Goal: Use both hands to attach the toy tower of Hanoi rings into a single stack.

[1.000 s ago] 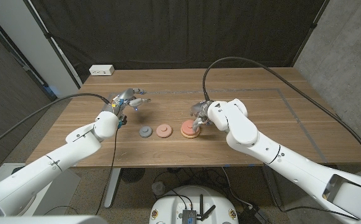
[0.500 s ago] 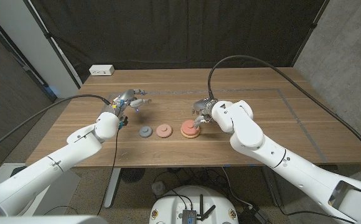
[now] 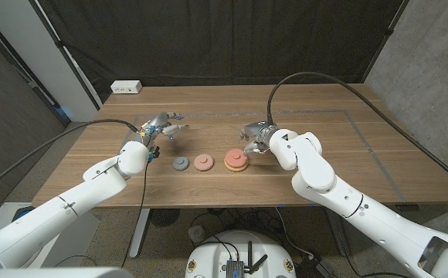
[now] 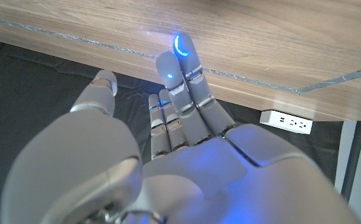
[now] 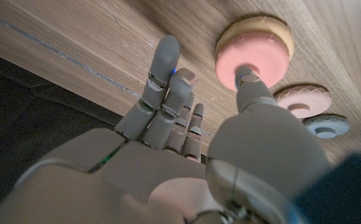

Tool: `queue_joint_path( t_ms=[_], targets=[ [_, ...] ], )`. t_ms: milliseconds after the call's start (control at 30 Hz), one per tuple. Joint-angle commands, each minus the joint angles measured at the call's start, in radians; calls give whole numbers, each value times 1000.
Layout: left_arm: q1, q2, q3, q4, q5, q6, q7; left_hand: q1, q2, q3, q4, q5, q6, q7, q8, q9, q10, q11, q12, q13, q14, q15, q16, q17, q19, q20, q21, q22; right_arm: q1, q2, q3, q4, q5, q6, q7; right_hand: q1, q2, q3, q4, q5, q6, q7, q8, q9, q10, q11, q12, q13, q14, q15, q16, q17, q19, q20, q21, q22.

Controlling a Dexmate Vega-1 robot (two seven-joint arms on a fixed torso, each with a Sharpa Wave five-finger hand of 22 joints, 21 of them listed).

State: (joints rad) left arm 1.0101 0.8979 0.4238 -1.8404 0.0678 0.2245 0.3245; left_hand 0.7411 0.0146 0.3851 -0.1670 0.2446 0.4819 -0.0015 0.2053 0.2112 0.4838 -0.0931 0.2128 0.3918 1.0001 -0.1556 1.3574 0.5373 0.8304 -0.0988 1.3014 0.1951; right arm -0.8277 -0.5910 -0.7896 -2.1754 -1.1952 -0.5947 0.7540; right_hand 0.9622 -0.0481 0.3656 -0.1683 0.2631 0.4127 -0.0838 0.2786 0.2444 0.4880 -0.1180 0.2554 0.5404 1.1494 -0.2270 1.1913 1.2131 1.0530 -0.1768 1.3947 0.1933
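Observation:
Three ring pieces lie in a row on the wooden table (image 3: 324, 166): a small grey-blue ring (image 3: 180, 164), a pink ring (image 3: 203, 162), and a pink ring stacked on a wider tan ring (image 3: 235, 160). My right hand (image 3: 253, 139) hovers just behind that stack, fingers spread and holding nothing. In the right wrist view its thumb (image 5: 248, 79) sits close to the stacked pair (image 5: 255, 50), with the pink ring (image 5: 302, 99) and grey-blue ring (image 5: 327, 123) beyond. My left hand (image 3: 162, 125) stays behind and to the left of the grey-blue ring, fingers (image 4: 183, 68) extended and empty.
A white power strip (image 3: 126, 87) lies at the table's far left corner and shows in the left wrist view too (image 4: 285, 121). Thin tape lines (image 3: 363, 116) mark the tabletop. A black curtain hangs behind the table.
My right hand has drawn back slightly from over the stacked pair, and its arm has swung outward. The left hand and the rings have stayed put.

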Motion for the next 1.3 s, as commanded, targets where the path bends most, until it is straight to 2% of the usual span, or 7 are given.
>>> queue_joint_path(
  t_ms=[33,167,400,600,933,1300],
  targets=[
    [25,20,-19,-46,8,44,5,-2,-3,6,1,9,-6,0,-4,6,-8,4,-2,5,-7,-62,8,3,-3,-103,5,2,-87,-49,44,-36,19,-25,-125,8,0,10,1,10,-2,4,-3,4,7,-4,2,5,2,4,2,-3,8,-45,2,3],
    [34,29,-25,-62,8,55,5,-2,-3,6,1,9,-7,1,-4,6,-9,3,-2,5,-9,-62,7,1,-4,-102,6,2,-109,-62,56,-41,25,-37,-160,17,0,13,0,14,-4,6,-4,5,18,-11,5,9,18,4,18,8,13,-45,5,4],
    [43,35,-29,-83,13,76,6,-2,-5,7,1,9,-13,5,-6,6,-10,6,-2,5,-10,-62,8,0,-4,-105,7,1,-145,-83,83,-52,48,-59,-214,22,-3,16,0,18,-7,5,-7,5,15,-7,2,13,21,5,25,11,15,-45,6,4],
    [55,37,-37,-113,18,99,18,-2,-5,7,1,10,-15,6,-7,5,-12,12,-3,5,-10,-62,8,-1,-4,-105,8,1,-204,-115,127,-62,102,-71,-323,24,-3,18,2,20,-9,6,-8,6,15,-5,1,16,14,5,19,5,15,-45,6,3],
    [53,24,-33,-122,20,107,21,-2,-6,9,1,10,-18,8,-6,5,-13,11,-2,5,-11,-62,9,-2,-7,-105,9,1,-268,-164,172,-81,185,-67,-472,27,-4,20,5,22,-9,9,-10,7,11,-3,-3,21,15,5,22,6,12,-44,3,-1],
    [62,29,-30,-148,30,129,22,-2,-7,11,1,11,-18,11,-5,5,-12,18,0,7,-14,-62,9,-4,-11,-104,12,1,-279,-193,169,-78,208,-113,-527,24,-3,22,9,25,-1,13,-8,7,14,0,-7,22,17,6,26,8,11,-43,2,-2]
  ],
)
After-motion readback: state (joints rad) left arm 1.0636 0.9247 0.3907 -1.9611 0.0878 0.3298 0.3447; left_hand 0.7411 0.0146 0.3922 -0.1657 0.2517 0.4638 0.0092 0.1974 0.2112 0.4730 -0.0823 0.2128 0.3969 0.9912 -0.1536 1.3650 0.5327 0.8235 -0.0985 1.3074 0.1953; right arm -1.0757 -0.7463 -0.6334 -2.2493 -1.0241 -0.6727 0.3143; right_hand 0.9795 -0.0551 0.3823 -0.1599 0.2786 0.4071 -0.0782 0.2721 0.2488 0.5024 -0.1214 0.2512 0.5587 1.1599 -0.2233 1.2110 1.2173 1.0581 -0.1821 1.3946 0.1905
